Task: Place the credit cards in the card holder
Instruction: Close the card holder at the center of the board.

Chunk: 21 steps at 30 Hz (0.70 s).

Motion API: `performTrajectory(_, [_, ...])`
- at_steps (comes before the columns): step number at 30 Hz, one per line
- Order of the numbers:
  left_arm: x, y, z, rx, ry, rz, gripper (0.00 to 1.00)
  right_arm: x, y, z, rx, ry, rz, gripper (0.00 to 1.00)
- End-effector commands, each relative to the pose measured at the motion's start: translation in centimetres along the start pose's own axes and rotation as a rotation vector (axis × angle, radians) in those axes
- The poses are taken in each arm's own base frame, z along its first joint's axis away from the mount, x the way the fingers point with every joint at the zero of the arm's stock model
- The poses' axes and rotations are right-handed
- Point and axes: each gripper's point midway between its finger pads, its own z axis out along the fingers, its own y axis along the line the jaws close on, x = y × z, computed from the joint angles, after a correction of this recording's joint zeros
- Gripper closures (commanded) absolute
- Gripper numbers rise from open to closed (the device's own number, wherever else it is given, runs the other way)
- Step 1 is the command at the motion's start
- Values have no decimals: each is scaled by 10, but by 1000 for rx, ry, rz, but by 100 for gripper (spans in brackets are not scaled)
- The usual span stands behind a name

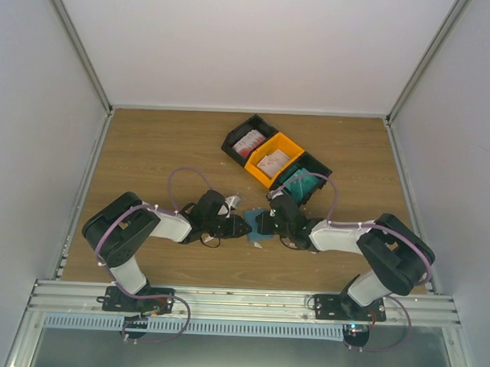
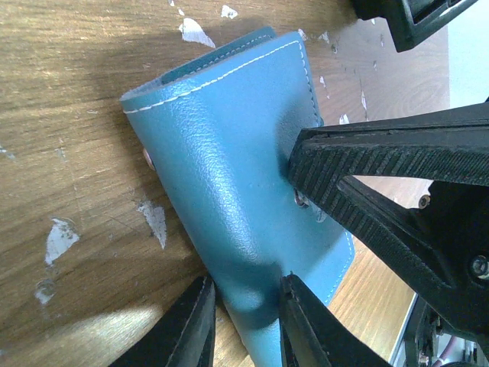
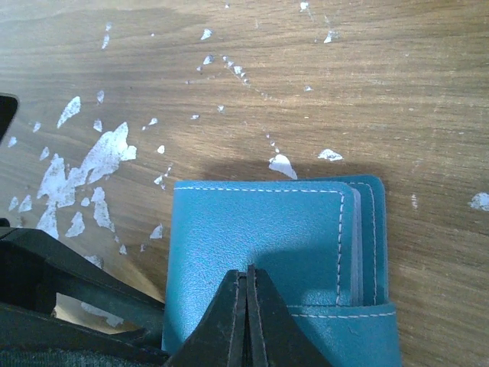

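Tabletop [image 1: 149, 164] of brown wood, closed in by white walls on three sides, with a metal rail [image 1: 241, 300] along the near edge where two black-and-white arms are bolted. Both arms reach inward and meet at the middle of the table, over the card holder [image 1: 262, 224], a small blue-teal wallet lying folded shut on the wood.

The left gripper [image 1: 242, 226] is part open at one end of the holder, a finger on each side of its edge. The right gripper [image 1: 271, 220] has its fingers [image 3: 246, 306] pressed together with nothing between them, and their tip rests on the holder's top cover. The two grippers sit just beside each other, with little room between them.

White stitching runs along the cover's edges. On the side away from the left gripper, the layered inner leaves show as thin stacked edges. White flecks [image 3: 99, 164] mark the wood near the holder.

Just behind the right gripper, three bins stand touching in a slanted row. A black bin [image 1: 237, 135] holds red-and-white credit cards [image 1: 249, 142], an orange bin [image 1: 286, 145] holds whitish cards [image 1: 271, 163], and another black bin [image 1: 320, 167] holds teal-green cards [image 1: 303, 184].

Bare wood stretches wide to the left and along the far edge.
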Motion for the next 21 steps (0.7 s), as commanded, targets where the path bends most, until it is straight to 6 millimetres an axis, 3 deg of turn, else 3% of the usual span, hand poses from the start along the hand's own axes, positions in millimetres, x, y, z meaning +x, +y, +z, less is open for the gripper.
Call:
performTrajectory(1, [22, 48, 3, -186, 42, -58, 73, 79, -44, 1, 89, 236, 31, 99])
performTrajectory(21, [18, 41, 6, -161, 45, -51, 74, 107, -72, 10, 160, 304, 70, 99])
